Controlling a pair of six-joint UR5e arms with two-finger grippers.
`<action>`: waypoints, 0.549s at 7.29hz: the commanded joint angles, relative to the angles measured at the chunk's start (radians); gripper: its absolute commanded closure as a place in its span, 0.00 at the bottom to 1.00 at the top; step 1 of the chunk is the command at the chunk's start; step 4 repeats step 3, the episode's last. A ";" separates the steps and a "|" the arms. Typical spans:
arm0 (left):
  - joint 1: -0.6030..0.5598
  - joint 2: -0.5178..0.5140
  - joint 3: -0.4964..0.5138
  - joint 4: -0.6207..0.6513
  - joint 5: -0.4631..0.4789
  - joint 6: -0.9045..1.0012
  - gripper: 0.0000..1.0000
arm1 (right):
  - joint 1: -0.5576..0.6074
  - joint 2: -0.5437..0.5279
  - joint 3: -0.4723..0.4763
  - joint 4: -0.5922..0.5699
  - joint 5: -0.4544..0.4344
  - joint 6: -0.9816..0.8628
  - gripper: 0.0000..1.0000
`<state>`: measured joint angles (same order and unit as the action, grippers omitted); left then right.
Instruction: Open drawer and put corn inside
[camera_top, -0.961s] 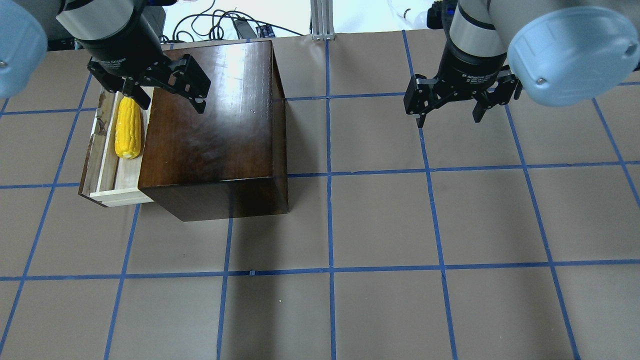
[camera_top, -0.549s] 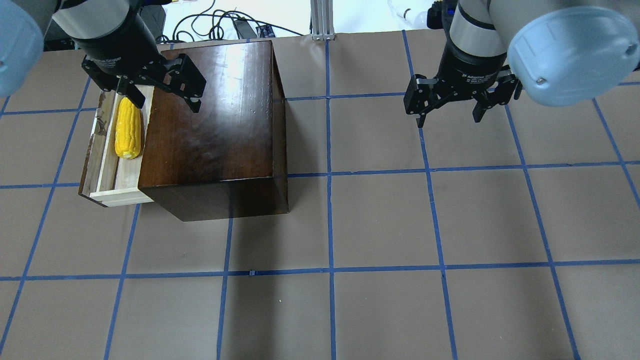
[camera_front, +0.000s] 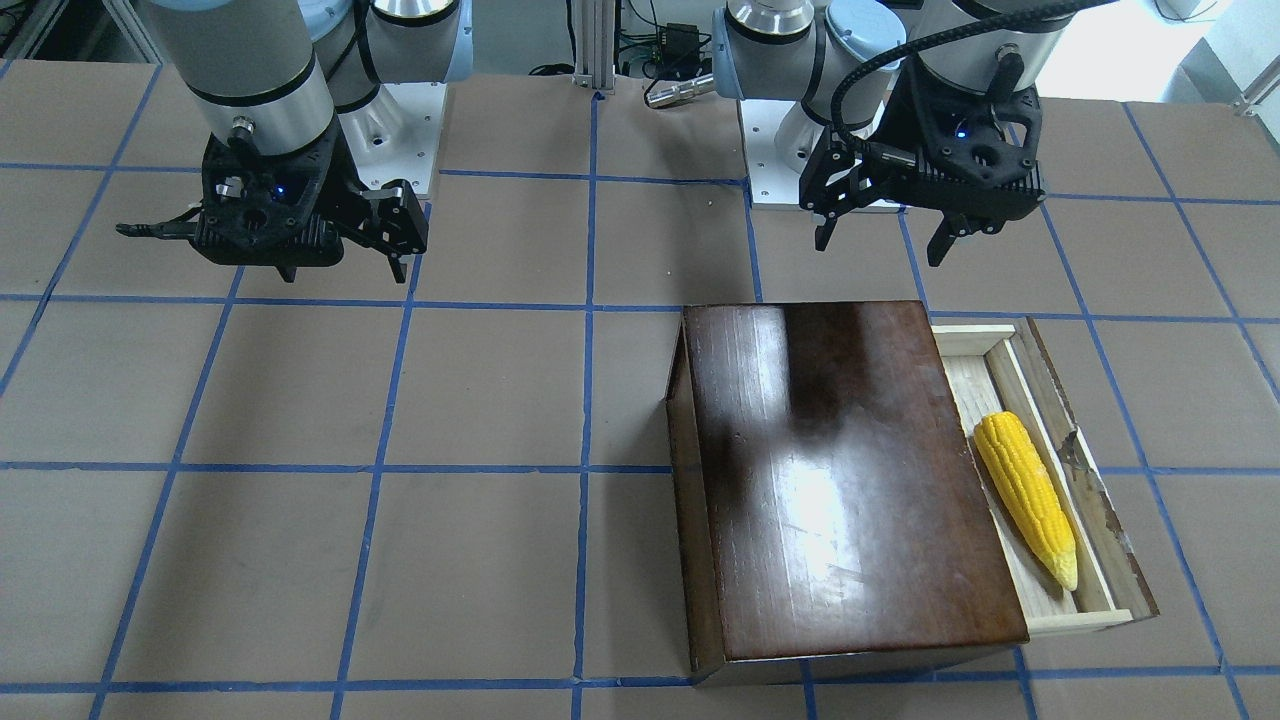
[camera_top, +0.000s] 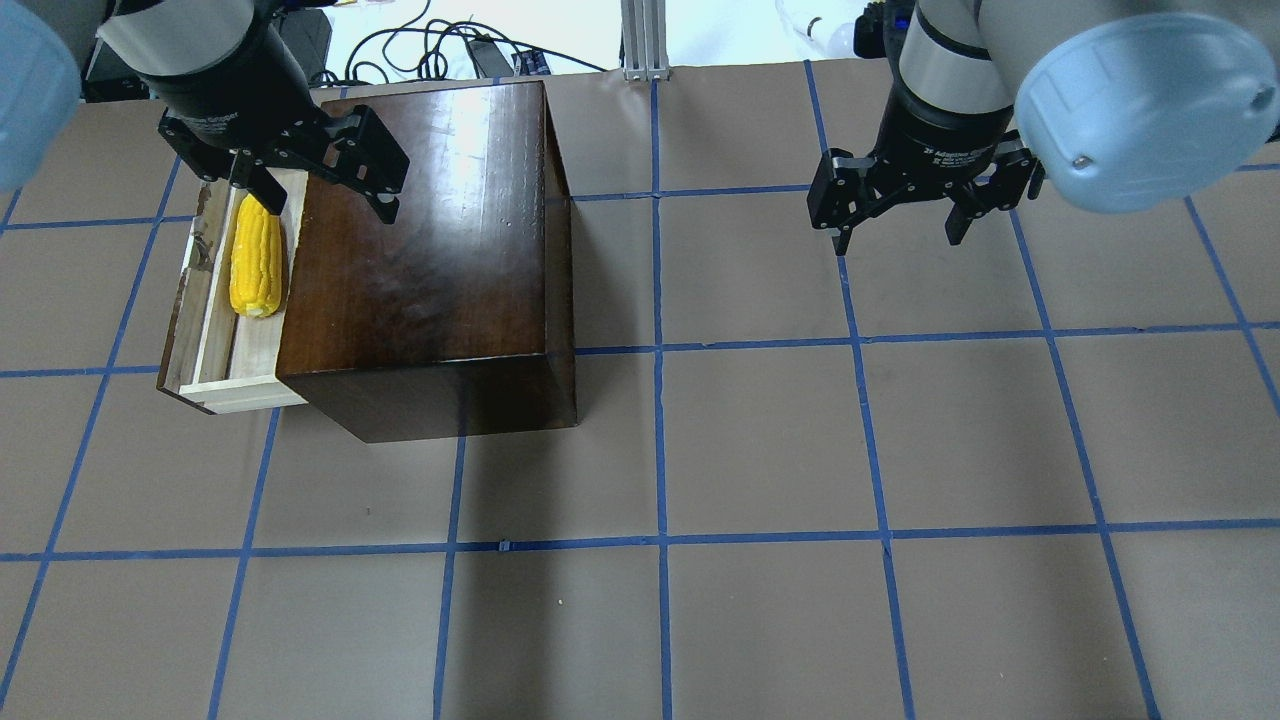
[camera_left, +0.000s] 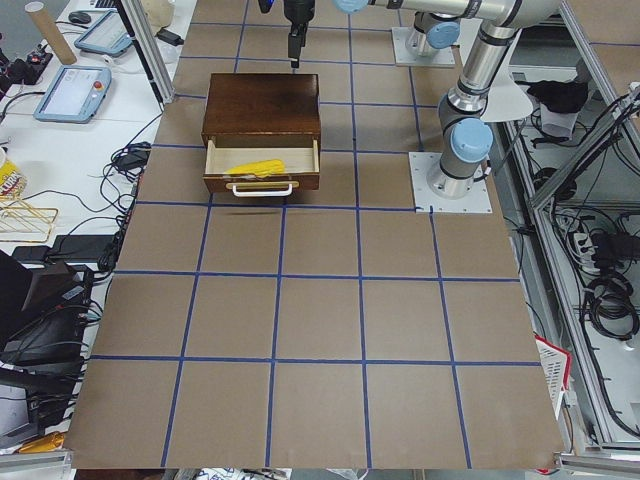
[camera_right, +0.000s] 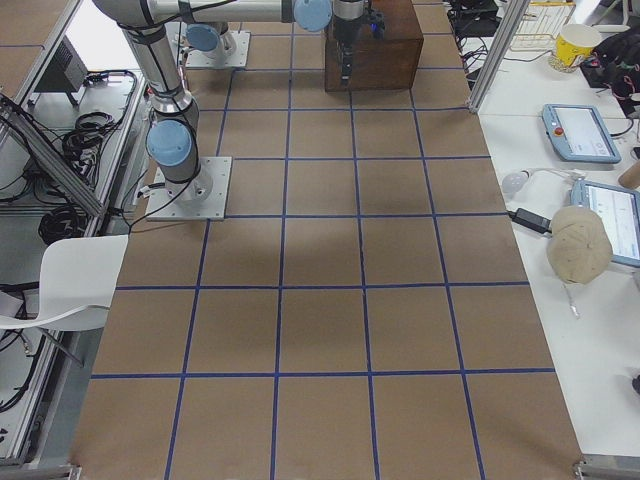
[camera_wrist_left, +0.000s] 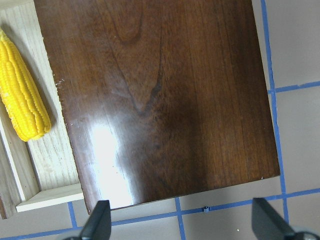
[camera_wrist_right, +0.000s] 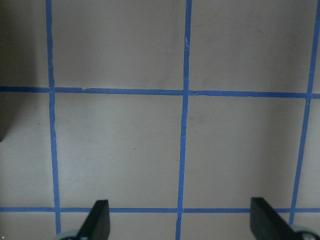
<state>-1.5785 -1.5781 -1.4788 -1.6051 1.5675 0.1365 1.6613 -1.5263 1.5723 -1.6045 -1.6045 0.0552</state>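
Lying in drawer: the corn (camera_top: 257, 258) is seen flat and lengthwise on the pale floor of the drawer (camera_top: 240, 392), close to the box side.
Drawer state: it is pulled part-way out of the dark box (camera_top: 430, 230) on the robot's left side. The metal handle (camera_left: 260, 187) is seen in the exterior left view.
Left gripper (camera_top: 330, 205): it is held in the air over the far end of the box and drawer. The jaws are spread wide and nothing is held between them. The corn is not touched.
Right gripper (camera_top: 898, 238): it is held over the bare table (camera_top: 760, 450), well apart from the box. The jaws are spread wide and nothing is held.
Table surface: brown covering is noted, marked in squares with blue tape.
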 joint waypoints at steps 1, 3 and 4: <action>0.014 -0.002 0.012 -0.002 0.028 0.002 0.00 | 0.000 0.000 0.000 0.000 0.000 0.000 0.00; 0.025 -0.026 0.066 -0.028 0.023 0.000 0.00 | 0.000 0.000 0.000 0.000 0.000 0.000 0.00; 0.025 -0.026 0.066 -0.028 0.023 0.000 0.00 | 0.000 0.000 0.000 0.000 0.000 0.000 0.00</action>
